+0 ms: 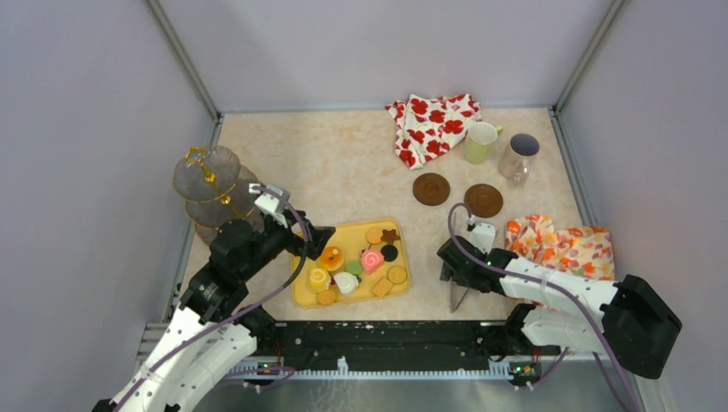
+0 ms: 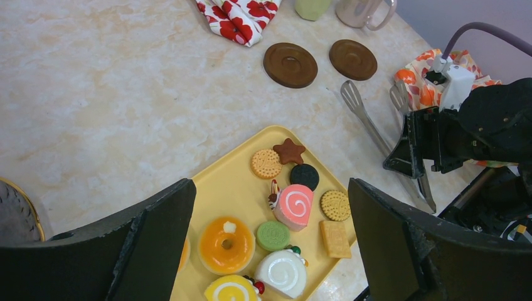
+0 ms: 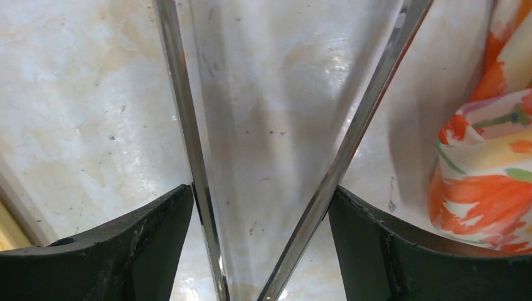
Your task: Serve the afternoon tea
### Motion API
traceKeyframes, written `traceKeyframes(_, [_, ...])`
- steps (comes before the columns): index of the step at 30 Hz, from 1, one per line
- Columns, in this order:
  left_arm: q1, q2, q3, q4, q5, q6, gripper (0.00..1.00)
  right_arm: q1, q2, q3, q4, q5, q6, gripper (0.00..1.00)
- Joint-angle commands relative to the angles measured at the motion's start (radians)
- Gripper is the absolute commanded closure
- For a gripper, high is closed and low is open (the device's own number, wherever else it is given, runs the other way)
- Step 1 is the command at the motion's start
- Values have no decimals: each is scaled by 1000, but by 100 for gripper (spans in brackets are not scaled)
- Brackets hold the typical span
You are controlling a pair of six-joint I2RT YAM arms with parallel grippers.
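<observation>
A yellow tray point(image 1: 348, 233) point(image 2: 226, 188) holds several toy sweets, among them a pink swirl roll point(image 1: 372, 259) point(image 2: 293, 205), an orange tart point(image 1: 330, 257) point(image 2: 226, 244) and round biscuits point(image 2: 266, 163). My left gripper point(image 1: 313, 239) point(image 2: 270, 185) hangs open above the tray with nothing between its fingers. At the back right stand a pale-yellow mug point(image 1: 480, 142) and a greyish mug point(image 1: 518, 155). My right gripper point(image 1: 453, 273) point(image 3: 260, 190) is low on the table. Its fingers press on the outside of both arms of the metal tongs point(image 1: 458, 296) point(image 2: 367, 122) point(image 3: 188, 125).
A tiered glass stand point(image 1: 210, 189) rises at the left edge. Two brown coasters point(image 1: 431, 189) point(image 1: 483, 200) lie in front of the mugs. A red-flowered cloth point(image 1: 433, 124) lies at the back, and an orange-flowered cloth point(image 1: 562, 245) point(image 3: 489, 157) lies beside the right gripper. Walls close three sides.
</observation>
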Motion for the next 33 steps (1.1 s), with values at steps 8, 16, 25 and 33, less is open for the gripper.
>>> traceKeyframes(8, [3,-18,-2,46,-10,9,2,11,11,-23,63,-40,-52,24])
traceKeyframes(16, [3,-21,-3,44,-10,9,2,11,-72,41,-76,-15,-24,31])
traceKeyframes(25, [3,-23,-4,46,-5,6,2,21,-168,98,-155,-31,-10,35])
traceKeyframes(33, [4,-16,-4,47,-3,6,2,35,-194,232,-288,-10,-18,37])
